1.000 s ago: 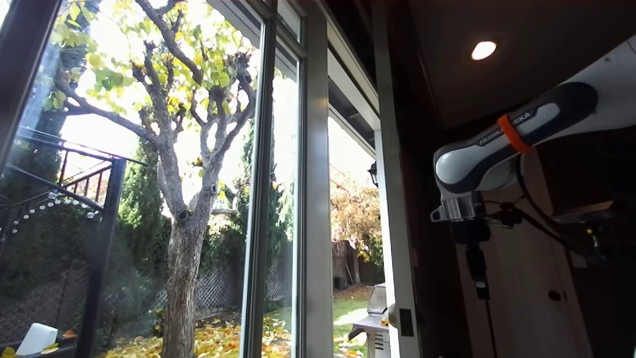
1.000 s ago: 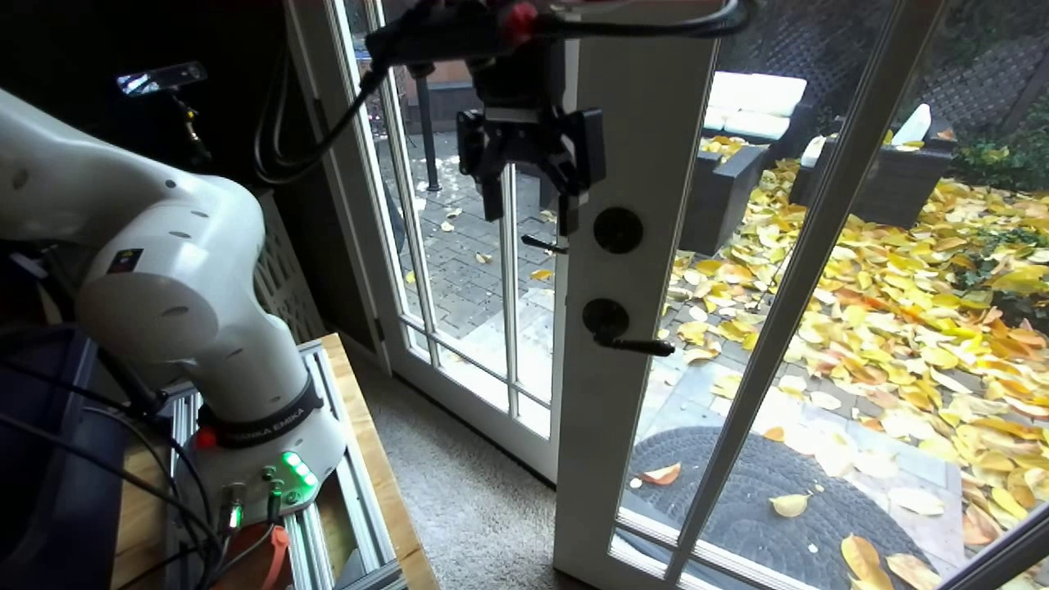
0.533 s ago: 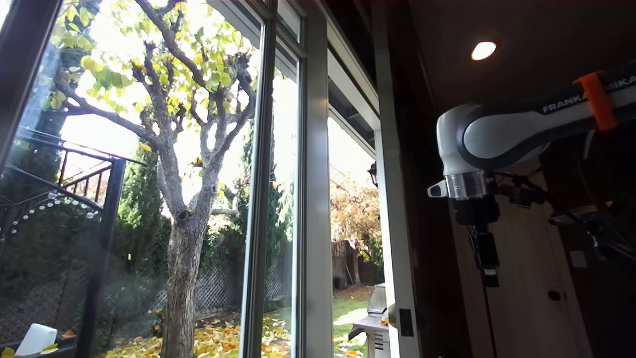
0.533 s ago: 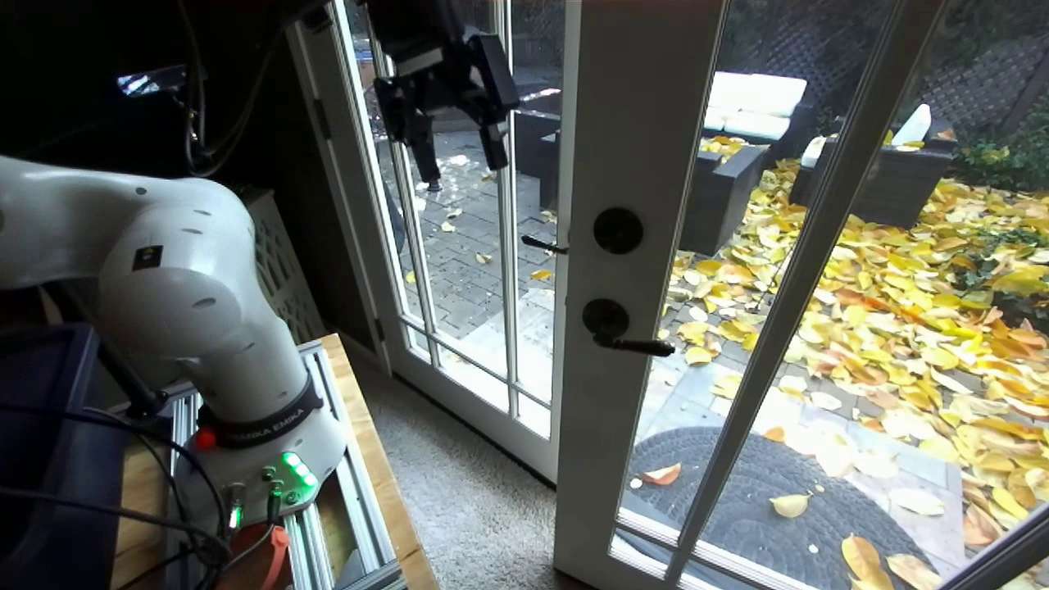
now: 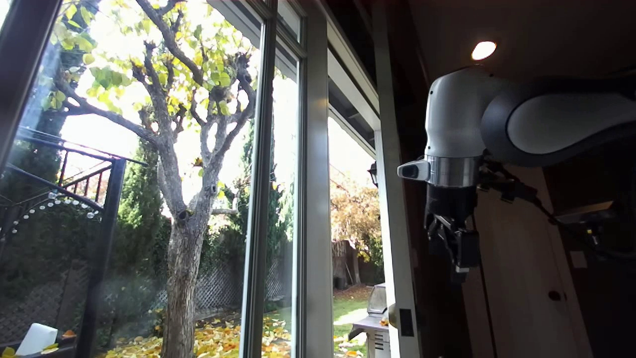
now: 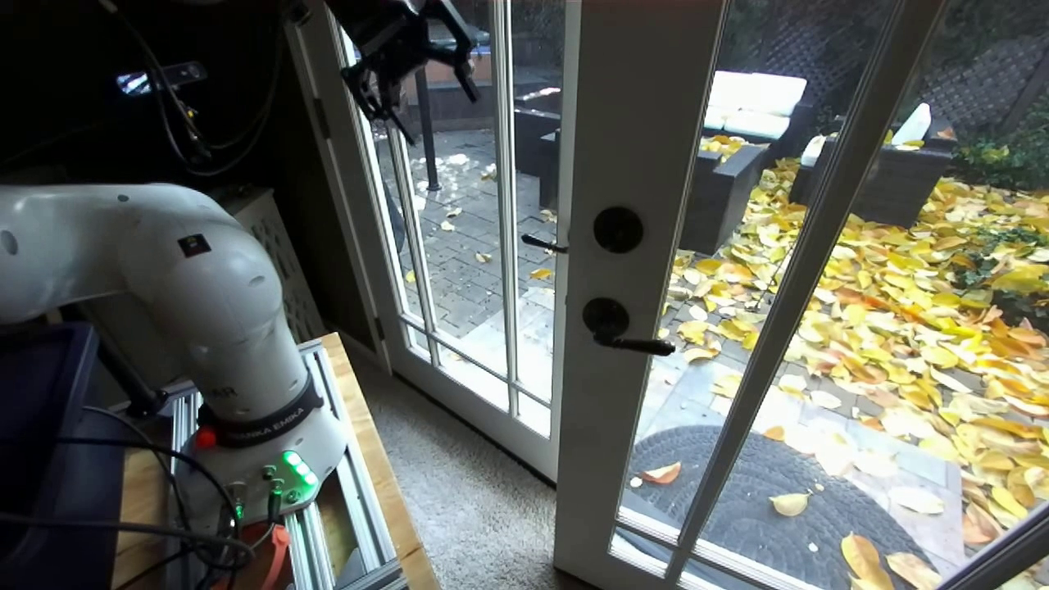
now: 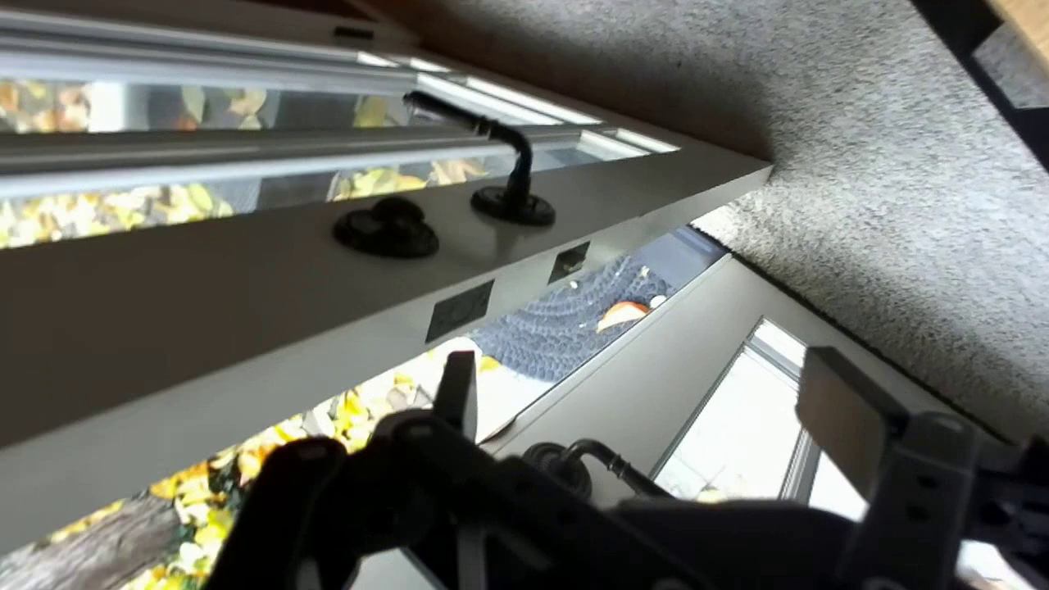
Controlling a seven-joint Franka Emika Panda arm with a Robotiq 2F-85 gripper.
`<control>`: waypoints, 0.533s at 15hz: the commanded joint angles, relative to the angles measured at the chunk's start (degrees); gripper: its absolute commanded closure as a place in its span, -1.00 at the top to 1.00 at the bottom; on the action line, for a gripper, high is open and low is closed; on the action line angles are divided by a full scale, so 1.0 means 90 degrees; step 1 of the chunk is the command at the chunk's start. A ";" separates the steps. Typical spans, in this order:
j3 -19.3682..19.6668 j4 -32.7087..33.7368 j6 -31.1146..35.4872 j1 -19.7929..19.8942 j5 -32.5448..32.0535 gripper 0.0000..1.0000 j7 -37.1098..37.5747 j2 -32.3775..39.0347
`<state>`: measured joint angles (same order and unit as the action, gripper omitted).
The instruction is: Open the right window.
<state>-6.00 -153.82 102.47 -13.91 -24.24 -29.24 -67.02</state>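
The right window shows as a tall glazed leaf with a white stile (image 6: 602,426). It stands ajar, with a dark lever handle (image 6: 635,347) and a round lock (image 6: 618,229) above it. An exterior view shows its white edge (image 5: 390,199) beside a gap. In the wrist view its stile (image 7: 246,303) and edge plate (image 7: 459,311) lie above my gripper (image 7: 647,393). My gripper is open and empty, its fingers wide apart. In the exterior views the gripper (image 6: 438,111) (image 5: 459,266) hangs in the air, before the left leaf and apart from the right leaf's edge.
The left glazed leaf (image 6: 524,426) has its own dark handle (image 6: 542,244), which also shows below the gripper in the wrist view (image 7: 615,463). A small camera (image 6: 164,78) stands at the dark wall. Cables and a dark bin (image 6: 41,385) lie around the robot base.
My gripper has moved left and upward, away from the right leaf's stile, and has turned. It now looks larger in an exterior view. Neither leaf has moved.
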 commanded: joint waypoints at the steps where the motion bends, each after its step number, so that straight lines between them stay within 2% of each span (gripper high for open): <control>1: 0.0016 -0.0142 0.1267 -0.0199 -0.0862 1.00 0.0113 0.0288; 4: 0.0080 -0.0035 0.2339 0.0108 -0.1268 1.00 0.0442 0.0772; 8: 0.0166 0.0085 0.3332 0.0702 -0.1595 1.00 0.1051 0.1392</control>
<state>-4.94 -154.88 126.99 -11.48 -35.30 -24.11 -59.68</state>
